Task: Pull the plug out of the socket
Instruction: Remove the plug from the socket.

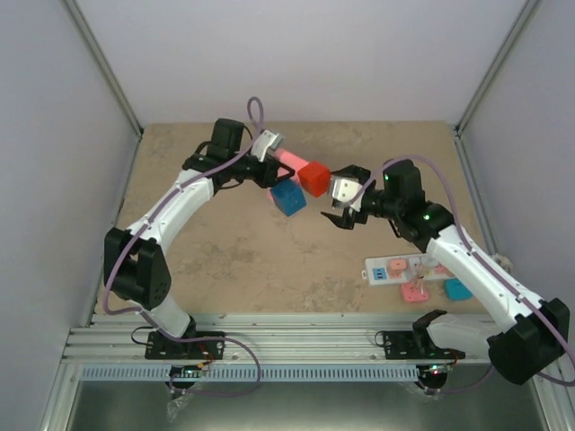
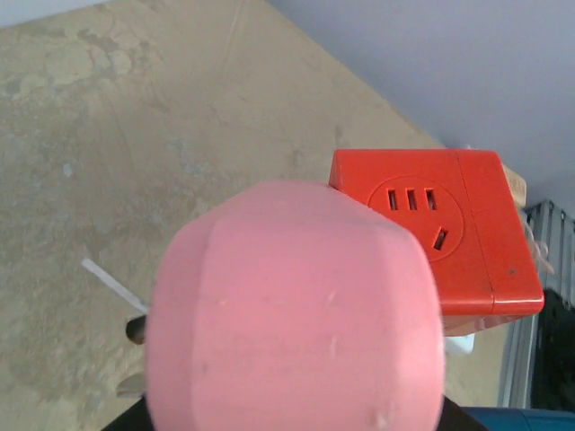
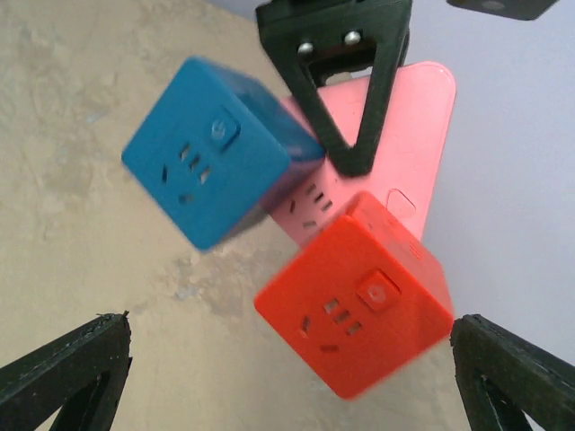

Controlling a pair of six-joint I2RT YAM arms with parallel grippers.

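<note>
Currently left hand (image 1: 278, 154) is clamping the pink outlet block (image 1: 289, 162) aloft as a brace, with the red cube adapter (image 1: 314, 178) plugged in. Right hand (image 1: 334, 196) is gaping empty beside the block, probably lining up on the red cube adapter. White power strip (image 1: 386, 269) is lying on the desk (image 1: 225, 260), well apart from the block.

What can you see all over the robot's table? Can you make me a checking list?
Surface: tan speckled table.
Job's things: white power strip lies flat beside the right arm; too small to tell if anything is plugged in.
Clutter: small pink piece and teal piece next to the strip.
Claws: left claw shut on a pink block held in the air, with a red cube and a blue cube stuck on it; right claw open, facing the red cube.
Cables: purple cable loops along each arm.
Surroundings: pale walls, metal rail at the near edge.
</note>
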